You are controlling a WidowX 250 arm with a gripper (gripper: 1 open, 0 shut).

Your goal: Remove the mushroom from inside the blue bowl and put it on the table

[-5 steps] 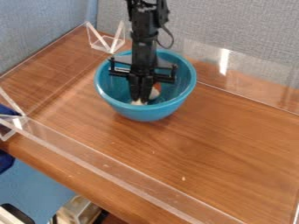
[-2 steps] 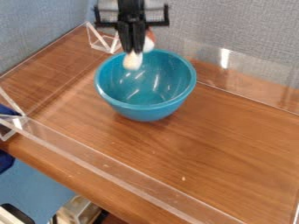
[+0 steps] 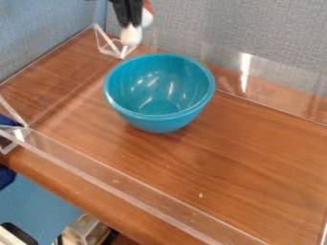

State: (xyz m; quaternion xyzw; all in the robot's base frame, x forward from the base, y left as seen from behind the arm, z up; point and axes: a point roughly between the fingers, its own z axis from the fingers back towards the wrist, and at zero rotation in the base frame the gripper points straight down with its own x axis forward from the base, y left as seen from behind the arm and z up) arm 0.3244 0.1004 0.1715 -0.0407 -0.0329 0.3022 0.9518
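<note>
The toy mushroom (image 3: 132, 34) has risen out of the blue bowl (image 3: 160, 93) with the black gripper (image 3: 132, 23), now beyond its far-left rim.

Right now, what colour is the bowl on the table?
The bowl is turquoise-blue, seen best in the camera view.

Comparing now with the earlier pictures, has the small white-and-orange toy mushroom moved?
Yes: the white-and-orange toy mushroom has risen out of the round turquoise plastic bowl, up and leftward.

Reddish-brown wood-grain table (image 3: 205, 187) edged by clear low walls, the turquoise-blue bowl (image 3: 160, 94) sitting upright towards its far side
</note>
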